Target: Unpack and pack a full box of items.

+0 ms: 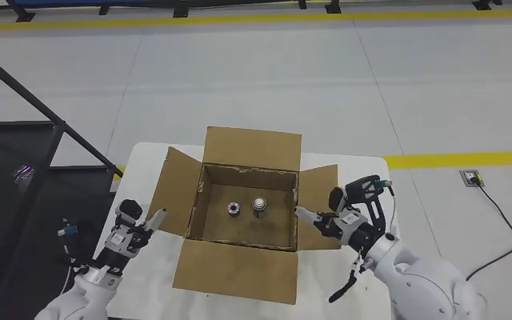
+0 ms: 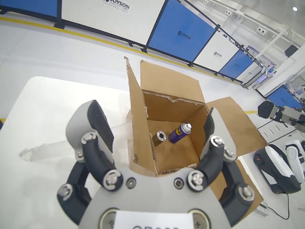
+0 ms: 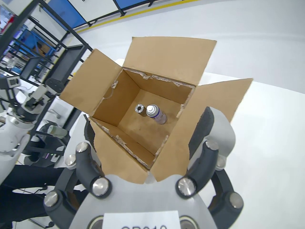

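Far left, left gripper [image 2: 152, 110] spread wide, empty, beside the left flap of the box [image 1: 236, 272]. Something filmy [image 2: 47, 147] lying there, hard to make out. Inside, just a metal cylinder [image 1: 233, 208] and spray can [image 1: 260, 206] standing: by the look nearly unpacked, repacking all ahead. Right gripper [image 3: 147, 120] gaping too, empty, at the right flap.

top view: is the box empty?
No, a spray can and a small metal cylinder stand side by side on the floor of the open box.
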Robot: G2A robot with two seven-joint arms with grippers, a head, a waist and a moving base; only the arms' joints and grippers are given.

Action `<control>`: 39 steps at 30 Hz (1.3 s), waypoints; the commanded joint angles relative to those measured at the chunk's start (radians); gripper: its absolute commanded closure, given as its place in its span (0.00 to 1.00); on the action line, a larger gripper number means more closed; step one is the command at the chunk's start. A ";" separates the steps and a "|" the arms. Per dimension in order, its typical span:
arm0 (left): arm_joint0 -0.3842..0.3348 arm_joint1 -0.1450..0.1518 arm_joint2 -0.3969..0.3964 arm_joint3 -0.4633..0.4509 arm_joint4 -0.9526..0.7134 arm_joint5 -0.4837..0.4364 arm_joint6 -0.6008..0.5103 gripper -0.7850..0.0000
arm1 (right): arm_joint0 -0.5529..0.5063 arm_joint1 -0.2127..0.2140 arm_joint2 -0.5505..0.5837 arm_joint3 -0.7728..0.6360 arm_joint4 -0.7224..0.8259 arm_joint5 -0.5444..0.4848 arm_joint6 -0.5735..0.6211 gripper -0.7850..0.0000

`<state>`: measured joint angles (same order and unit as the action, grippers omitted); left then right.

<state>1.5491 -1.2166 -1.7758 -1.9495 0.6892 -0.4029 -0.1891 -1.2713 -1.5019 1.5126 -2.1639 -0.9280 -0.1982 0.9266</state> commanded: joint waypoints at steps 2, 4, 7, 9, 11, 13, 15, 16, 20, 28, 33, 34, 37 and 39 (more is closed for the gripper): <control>-0.010 0.000 0.030 -0.006 0.016 0.002 -0.015 0.00 | 0.000 0.000 -0.006 0.000 -0.065 0.000 0.000 0.00; -0.014 0.001 0.047 -0.010 0.025 0.005 -0.027 0.00 | -0.018 -0.001 0.014 0.015 0.016 0.018 -0.043 0.00; -0.016 0.001 0.067 -0.017 0.042 0.016 -0.025 0.00 | -0.036 0.007 0.099 0.053 0.217 -0.050 -0.061 0.00; -0.012 0.001 0.074 -0.025 0.042 0.018 -0.021 0.00 | -0.043 0.015 0.166 0.096 0.360 -0.098 -0.057 0.00; -0.009 0.002 0.081 -0.036 0.058 0.011 -0.029 0.00 | -0.042 0.023 0.224 0.142 0.477 -0.120 -0.032 0.00; -0.005 0.002 0.096 -0.041 0.076 0.008 -0.032 0.00 | -0.024 0.033 0.257 0.187 0.555 -0.117 0.029 0.00; -0.004 0.002 0.109 -0.045 0.078 0.010 -0.033 0.00 | 0.009 0.043 0.275 0.230 0.615 -0.112 0.091 0.00; -0.004 0.002 0.115 -0.047 0.080 0.011 -0.033 0.00 | 0.026 0.049 0.280 0.256 0.628 -0.107 0.130 0.00; -0.008 0.003 0.148 -0.048 0.102 0.012 -0.045 0.00 | 0.106 0.067 0.269 0.349 0.649 -0.079 0.221 0.00; -0.037 0.003 0.226 -0.015 0.162 0.024 -0.075 0.00 | 0.252 0.089 0.137 0.501 0.830 -0.202 0.427 0.00; -0.056 0.002 0.266 0.012 0.174 0.027 -0.081 0.00 | 0.324 0.097 0.040 0.538 0.855 -0.241 0.452 0.00; -0.059 0.002 0.273 0.015 0.174 0.024 -0.084 0.00 | 0.337 0.097 0.019 0.549 0.839 -0.241 0.441 0.00; -0.069 0.002 0.290 0.027 0.178 0.028 -0.089 0.00 | 0.390 0.095 -0.063 0.607 0.816 -0.226 0.421 0.00; -0.077 0.001 0.300 0.036 0.183 0.033 -0.092 0.00 | 0.432 0.092 -0.114 0.660 0.801 -0.221 0.400 0.00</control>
<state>1.4771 -1.2152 -1.4814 -1.9185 0.8697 -0.3732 -0.2802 -0.8651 -1.4085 1.4294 -1.5374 -0.1182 -0.4214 1.3379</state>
